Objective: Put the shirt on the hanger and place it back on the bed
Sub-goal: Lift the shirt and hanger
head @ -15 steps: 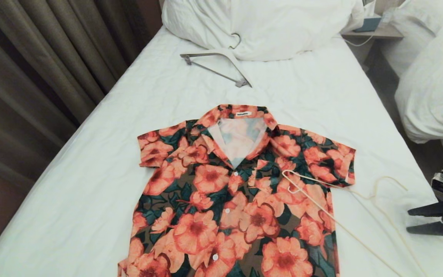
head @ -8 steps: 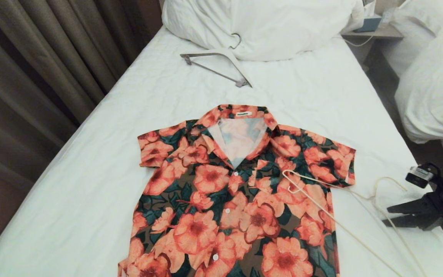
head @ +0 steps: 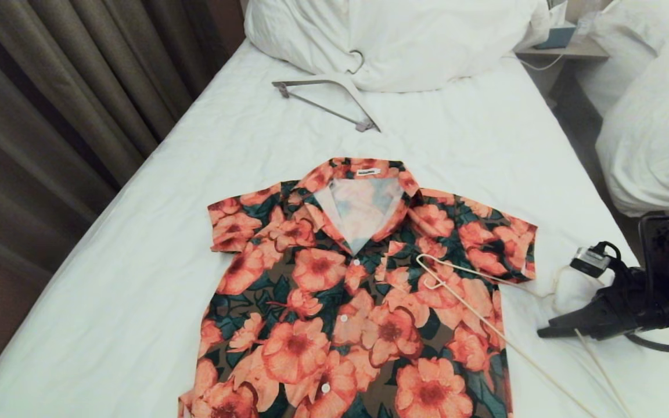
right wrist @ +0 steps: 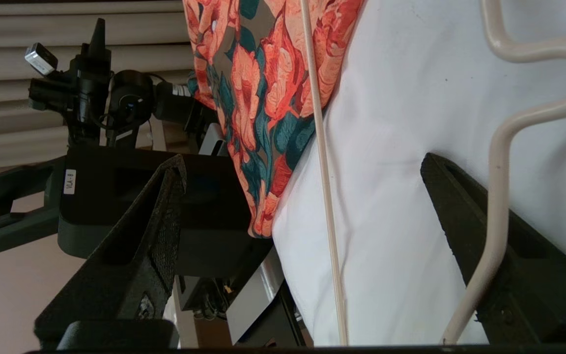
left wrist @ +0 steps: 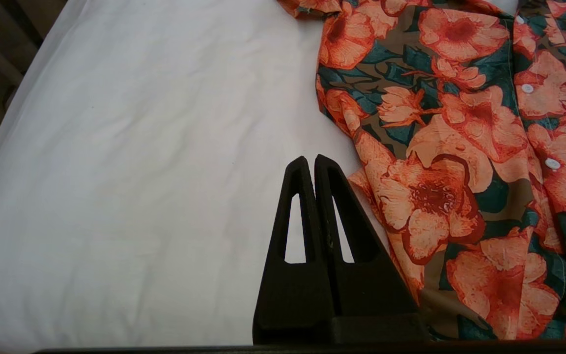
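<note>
1. Left gripper (left wrist: 310, 164), jaws together, hovers left of the shirt (head: 363, 290).
2. Shirt lies flat mid-bed (head: 137, 278).
3. Hanger (head: 474, 302) overlaps the shirt's right side.
4. Right gripper (right wrist: 302, 172), jaws apart, straddles the hanger's wire.

A grey-white flat hanger (head: 328, 98) is lying just below the white pillows (head: 404, 40); brown curtains (head: 61, 104) are hanging left, a rumpled duvet (head: 654, 133) is lying right.

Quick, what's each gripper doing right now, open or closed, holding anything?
Left gripper: shut, empty, over the bed beside the shirt.
Right gripper: open, straddling the hanger, not gripping it.
</note>
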